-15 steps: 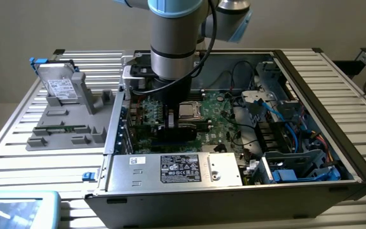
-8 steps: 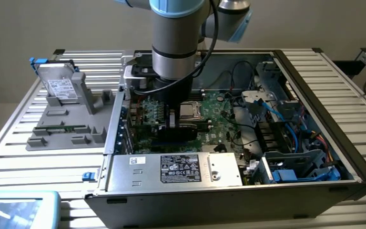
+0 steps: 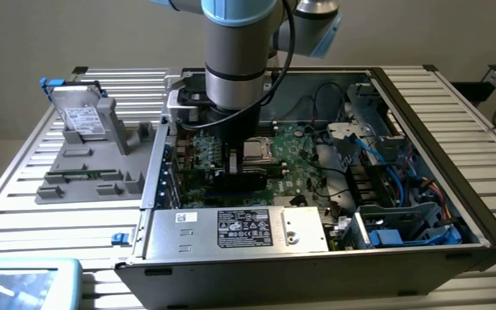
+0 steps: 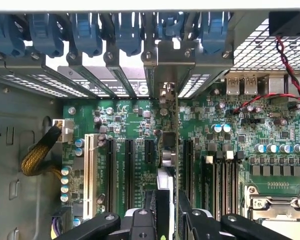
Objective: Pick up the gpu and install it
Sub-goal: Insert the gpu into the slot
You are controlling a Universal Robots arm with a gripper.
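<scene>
My gripper (image 3: 237,165) is down inside the open computer case (image 3: 420,116), over the green motherboard (image 3: 296,161). It is shut on the gpu (image 3: 236,178), a thin black card held on edge. In the wrist view the gpu (image 4: 176,150) shows edge-on as a thin line running from between my fingers (image 4: 157,215) up to its metal bracket (image 4: 165,95) at the case's rear wall. The card stands upright over a black expansion slot, between neighbouring slots (image 4: 149,150). Whether it is fully seated cannot be told. My gripper (image 4: 172,205) holds the card near its middle.
A grey fixture (image 3: 67,187) at the exterior view's left holds a silver hard drive (image 3: 84,116) and green memory sticks (image 3: 84,173). In the case are the power supply (image 3: 239,229), CPU socket (image 3: 257,150), blue cables and drive cage (image 3: 394,226). Blue slot latches (image 4: 85,30) and a yellow-sleeved cable (image 4: 40,155) are close by.
</scene>
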